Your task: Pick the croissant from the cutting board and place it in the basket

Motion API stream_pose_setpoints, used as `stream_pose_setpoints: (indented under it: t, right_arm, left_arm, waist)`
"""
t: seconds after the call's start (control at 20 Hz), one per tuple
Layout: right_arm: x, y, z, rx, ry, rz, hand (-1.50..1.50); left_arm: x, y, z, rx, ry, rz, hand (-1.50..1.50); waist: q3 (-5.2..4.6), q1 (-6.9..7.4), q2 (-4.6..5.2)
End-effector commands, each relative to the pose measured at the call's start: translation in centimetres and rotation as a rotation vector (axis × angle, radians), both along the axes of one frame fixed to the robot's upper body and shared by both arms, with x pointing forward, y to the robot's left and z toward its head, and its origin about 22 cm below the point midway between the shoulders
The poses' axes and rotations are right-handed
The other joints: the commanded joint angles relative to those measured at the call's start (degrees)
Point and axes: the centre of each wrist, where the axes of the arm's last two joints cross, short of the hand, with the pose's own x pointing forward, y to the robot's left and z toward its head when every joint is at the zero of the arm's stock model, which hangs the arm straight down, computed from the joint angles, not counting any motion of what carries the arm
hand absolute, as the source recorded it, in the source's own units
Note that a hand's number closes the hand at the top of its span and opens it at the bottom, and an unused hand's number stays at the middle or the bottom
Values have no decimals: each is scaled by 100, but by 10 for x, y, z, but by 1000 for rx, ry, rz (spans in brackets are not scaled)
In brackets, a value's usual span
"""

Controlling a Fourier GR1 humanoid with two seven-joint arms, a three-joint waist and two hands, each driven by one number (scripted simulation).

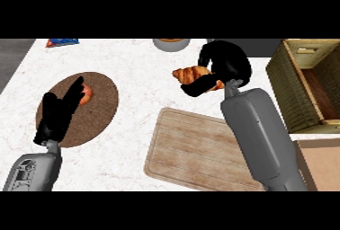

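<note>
My right hand (pixel 224 63) is curled round the golden-brown croissant (pixel 191 74), holding it in the air above the counter, beyond the far edge of the pale wooden cutting board (pixel 192 152). The thumb crosses under the croissant. The woven basket (pixel 292 85) stands at the right edge, to the right of the held croissant, with its brown inside showing. The board's top is bare where my right forearm does not cover it. My left hand (pixel 60 112) rests open at the left, fingers straight and pointing up.
A round brown mat (pixel 100 112) lies under my left hand, with an orange-red fruit (pixel 86 94) on it. A grey bowl (pixel 171 44) sits at the far edge, a blue packet (pixel 62 42) at the far left. A tan box (pixel 322 166) fills the lower right corner.
</note>
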Motion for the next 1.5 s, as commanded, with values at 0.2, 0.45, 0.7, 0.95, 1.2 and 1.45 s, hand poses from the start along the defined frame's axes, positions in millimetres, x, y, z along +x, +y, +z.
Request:
stream_pose_setpoints:
  t: [0.2,0.45,0.7,0.95,1.2,1.45]
  right_arm:
    - [-30,1,121,357,-251,-96,150]
    - [-39,-8,195,341,-317,-169,150]
    - [-47,-27,236,378,-344,-197,150]
    - [-27,-36,254,317,-369,-301,150]
    - [-11,-74,273,33,-324,-420,150]
    - [5,-112,267,-174,-228,-504,150]
  left_arm:
    - [-7,-6,-5,2,1,8,0]
    - [-5,-2,-9,9,-12,6,0]
    - [2,2,-9,0,-1,-4,0]
    - [2,-14,-4,-8,11,0,0]
    - [-11,0,-16,5,-10,-3,0]
    - [-5,-4,-4,13,-9,-14,0]
  waist:
    - [-1,-29,-28]
    - [-6,9,23]
    - [-5,0,30]
    - [-5,38,36]
    - [-13,69,61]
    - [-5,63,50]
